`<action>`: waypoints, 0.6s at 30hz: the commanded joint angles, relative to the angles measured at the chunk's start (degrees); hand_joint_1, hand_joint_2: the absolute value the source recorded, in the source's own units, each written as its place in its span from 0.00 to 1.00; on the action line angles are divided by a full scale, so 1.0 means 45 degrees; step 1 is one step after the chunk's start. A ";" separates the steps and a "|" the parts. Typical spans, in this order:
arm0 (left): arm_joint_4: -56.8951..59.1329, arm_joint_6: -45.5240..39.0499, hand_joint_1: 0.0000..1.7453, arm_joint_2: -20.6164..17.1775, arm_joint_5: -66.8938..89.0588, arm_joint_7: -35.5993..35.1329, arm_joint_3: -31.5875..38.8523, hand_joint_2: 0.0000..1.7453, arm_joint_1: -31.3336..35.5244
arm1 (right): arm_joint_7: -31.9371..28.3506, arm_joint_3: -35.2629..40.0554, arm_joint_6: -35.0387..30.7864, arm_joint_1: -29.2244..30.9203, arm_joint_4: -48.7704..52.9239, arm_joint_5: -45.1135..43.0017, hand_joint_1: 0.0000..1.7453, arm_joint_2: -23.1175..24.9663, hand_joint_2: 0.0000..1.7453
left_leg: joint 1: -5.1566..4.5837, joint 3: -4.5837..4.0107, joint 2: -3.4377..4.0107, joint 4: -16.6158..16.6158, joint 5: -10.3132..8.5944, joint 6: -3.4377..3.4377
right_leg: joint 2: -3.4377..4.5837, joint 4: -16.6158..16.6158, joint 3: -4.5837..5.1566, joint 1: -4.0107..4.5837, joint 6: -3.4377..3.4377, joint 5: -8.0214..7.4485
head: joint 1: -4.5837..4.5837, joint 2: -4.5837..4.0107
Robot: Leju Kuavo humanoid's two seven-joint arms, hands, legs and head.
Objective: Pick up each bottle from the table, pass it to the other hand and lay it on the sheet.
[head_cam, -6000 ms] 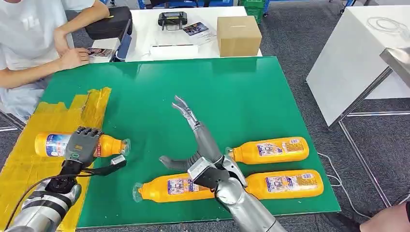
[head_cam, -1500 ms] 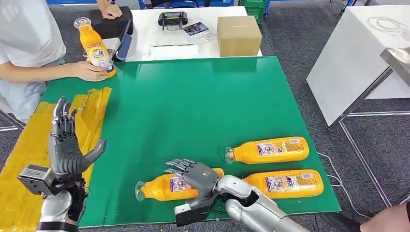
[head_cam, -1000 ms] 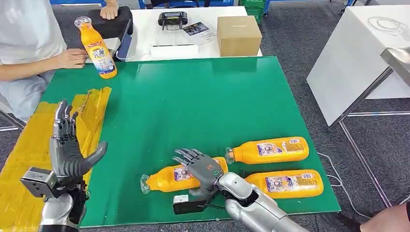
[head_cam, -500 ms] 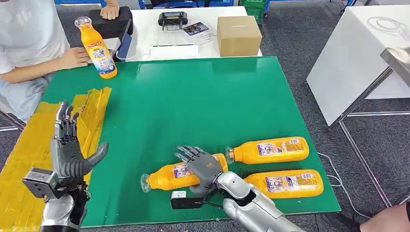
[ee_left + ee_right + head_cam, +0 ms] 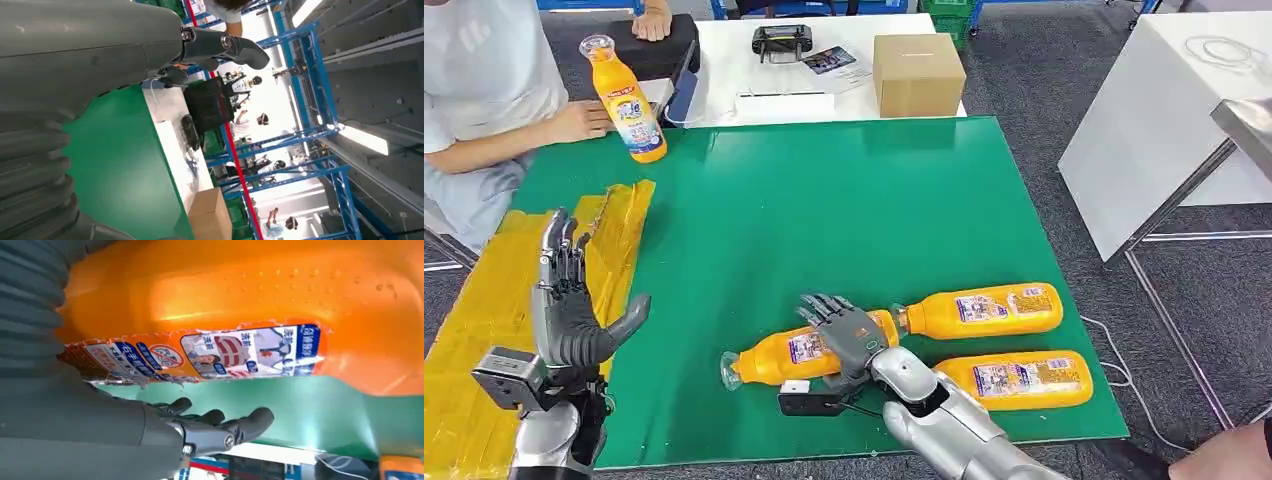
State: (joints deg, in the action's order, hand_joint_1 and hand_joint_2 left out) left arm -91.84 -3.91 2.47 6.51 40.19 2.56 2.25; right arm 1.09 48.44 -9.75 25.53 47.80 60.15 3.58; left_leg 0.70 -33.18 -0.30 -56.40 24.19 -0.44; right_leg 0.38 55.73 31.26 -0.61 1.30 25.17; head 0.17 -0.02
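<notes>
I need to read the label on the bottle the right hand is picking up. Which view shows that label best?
The right wrist view: the bottle's label is close, with its print and pictures distinct. The head view shows the same bottle whole under the right hand, its label small. The left wrist view faces the green table.

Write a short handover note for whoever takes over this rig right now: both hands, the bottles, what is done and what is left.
Right hand grips the near-left bottle, which looks barely raised off the green table.
Left hand is raised beside the yellow sheet, fingers spread, holding nothing.
Two more bottles lie at the right. A person's hand is next to an upright bottle at the far left corner.
Done: none lies on the sheet now.
Left: lift, pass to the left hand, lay it down, repeat.
</notes>
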 commanded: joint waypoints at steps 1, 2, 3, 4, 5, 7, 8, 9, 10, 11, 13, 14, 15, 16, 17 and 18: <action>0.0837 0.0115 0.00 0.0233 -0.0043 -0.0043 0.0113 1.00 0.0321 | 0.0306 -0.0376 0.0349 0.0685 -0.2319 0.0226 0.30 0.0373 1.00 | 0.0002 0.0045 -0.0007 0.0011 0.0009 0.0014 | -0.0022 -0.0023 -0.0057 0.0007 -0.0008 0.0009 | 0.0005 0.0000; 0.0891 0.0149 0.00 0.0249 -0.0062 -0.0043 0.0115 1.00 0.0357 | 0.0300 -0.0410 0.0384 0.0691 -0.2446 0.0220 0.73 0.0376 1.00 | -0.0001 0.0036 -0.0015 0.0011 0.0002 0.0011 | -0.0027 -0.0018 -0.0046 0.0003 -0.0005 0.0006 | 0.0000 0.0000; 0.0923 0.0179 0.00 0.0260 -0.0055 -0.0043 0.0119 1.00 0.0359 | 0.0281 -0.0428 0.0475 0.0739 -0.2648 0.0245 0.87 0.0408 1.00 | -0.0001 0.0041 -0.0023 0.0012 0.0003 0.0014 | -0.0036 -0.0022 -0.0055 0.0003 -0.0006 0.0009 | 0.0000 0.0000; 0.0962 0.0198 0.00 0.0269 -0.0050 -0.0043 0.0117 1.00 0.0376 | 0.0262 -0.0409 0.0537 0.0770 -0.2761 0.0282 0.94 0.0407 1.00 | 0.0001 0.0044 -0.0024 0.0012 0.0003 0.0015 | -0.0037 -0.0024 -0.0059 0.0006 -0.0007 0.0008 | 0.0000 0.0000; 0.0987 0.0194 0.00 0.0280 -0.0053 -0.0043 0.0125 1.00 0.0391 | 0.0243 -0.0409 0.0596 0.0806 -0.2883 0.0301 0.96 0.0424 1.00 | -0.0001 0.0042 -0.0021 0.0013 0.0000 0.0013 | -0.0030 -0.0023 -0.0055 0.0003 -0.0003 0.0006 | 0.0000 0.0000; 0.1010 0.0199 0.00 0.0292 -0.0074 -0.0043 0.0139 1.00 0.0415 | 0.0196 -0.0393 0.0655 0.0858 -0.3032 0.0338 0.87 0.0452 1.00 | 0.0000 0.0049 -0.0024 0.0016 0.0001 0.0017 | -0.0038 -0.0030 -0.0067 0.0005 -0.0004 0.0007 | 0.0000 0.0000; 0.1019 0.0186 0.00 0.0307 -0.0089 -0.0043 0.0164 1.00 0.0425 | 0.0158 -0.0388 0.0671 0.0881 -0.3109 0.0356 0.91 0.0469 1.00 | -0.0001 0.0049 -0.0025 0.0014 0.0002 0.0015 | -0.0037 -0.0025 -0.0067 0.0004 -0.0004 0.0009 | 0.0000 0.0000; 0.1103 0.0180 0.00 0.0334 -0.0114 -0.0043 0.0218 1.00 0.0458 | 0.0034 -0.0453 0.0679 0.0897 -0.3207 0.0293 0.97 0.0503 1.00 | 0.0005 0.0060 -0.0022 0.0013 0.0006 0.0017 | -0.0037 -0.0032 -0.0078 0.0011 -0.0007 0.0010 | 0.0000 0.0000; 0.1150 0.0156 0.00 0.0339 -0.0094 -0.0043 0.0232 1.00 0.0473 | -0.0018 -0.0472 0.0684 0.0903 -0.3243 0.0277 1.00 0.0512 1.00 | 0.0001 0.0058 -0.0020 0.0014 0.0000 0.0012 | -0.0032 -0.0024 -0.0068 0.0005 -0.0005 0.0006 | 0.0000 0.0000; 0.1150 0.0156 0.00 0.0339 -0.0094 -0.0043 0.0232 1.00 0.0473 | -0.0018 -0.0472 0.0684 0.0903 -0.3243 0.0277 1.00 0.0512 1.00 | 0.0002 0.0065 -0.0027 0.0017 -0.0001 0.0014 | -0.0041 -0.0029 -0.0077 0.0006 -0.0007 0.0007 | 0.0000 0.0000; 0.1303 0.0159 0.00 0.0357 -0.0098 -0.0043 0.0289 1.00 0.0537 | -0.0092 -0.0509 0.0665 0.0905 -0.3300 0.0263 1.00 0.0511 1.00 | 0.0002 0.0072 -0.0033 0.0017 -0.0004 0.0011 | -0.0045 -0.0028 -0.0082 0.0005 -0.0008 0.0006 | 0.0005 0.0000; 0.1378 0.0194 0.00 0.0367 -0.0134 -0.0043 0.0325 1.00 0.0602 | -0.0168 -0.0551 0.0654 0.0903 -0.3324 0.0224 1.00 0.0509 1.00 | 0.0001 0.0073 -0.0035 0.0019 -0.0006 0.0011 | -0.0046 -0.0029 -0.0083 0.0004 -0.0006 0.0005 | 0.0000 0.0000; 0.1384 0.0201 0.00 0.0373 -0.0131 -0.0043 0.0336 1.00 0.0611 | -0.0211 -0.0577 0.0635 0.0899 -0.3331 0.0204 1.00 0.0510 1.00 | 0.0003 0.0074 -0.0034 0.0018 -0.0005 0.0011 | -0.0047 -0.0031 -0.0084 0.0007 -0.0007 0.0005 | 0.0005 0.0000; 0.1384 0.0201 0.00 0.0373 -0.0131 -0.0043 0.0336 1.00 0.0611 | -0.0211 -0.0577 0.0635 0.0899 -0.3331 0.0204 1.00 0.0510 1.00 | 0.0002 0.0079 -0.0035 0.0017 -0.0006 0.0010 | -0.0045 -0.0029 -0.0087 0.0005 -0.0006 0.0005 | 0.0000 0.0000; 0.1377 0.0189 0.00 0.0385 -0.0119 -0.0043 0.0352 1.00 0.0607 | -0.0294 -0.0668 0.0506 0.0867 -0.3270 0.0123 1.00 0.0520 1.00 | -0.0001 0.0080 -0.0027 0.0013 -0.0004 0.0009 | -0.0035 -0.0021 -0.0082 0.0001 -0.0004 0.0005 | 0.0005 0.0000; 0.1378 0.0205 0.00 0.0392 -0.0128 -0.0043 0.0377 1.00 0.0609 | -0.0356 -0.0751 0.0420 0.0834 -0.3234 0.0062 1.00 0.0522 1.00 | 0.0004 0.0086 -0.0035 0.0015 -0.0003 0.0014 | -0.0048 -0.0031 -0.0097 0.0008 -0.0006 0.0006 | 0.0000 0.0000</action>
State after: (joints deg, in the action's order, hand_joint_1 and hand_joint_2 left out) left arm -90.10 -3.06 3.26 6.40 40.19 2.60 2.46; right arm 0.50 46.95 -7.85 29.36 39.10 61.33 6.18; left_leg 0.70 -32.88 -0.29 -56.40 24.18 -0.44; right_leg 0.39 55.72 31.01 -0.62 1.30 25.17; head 0.17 -0.02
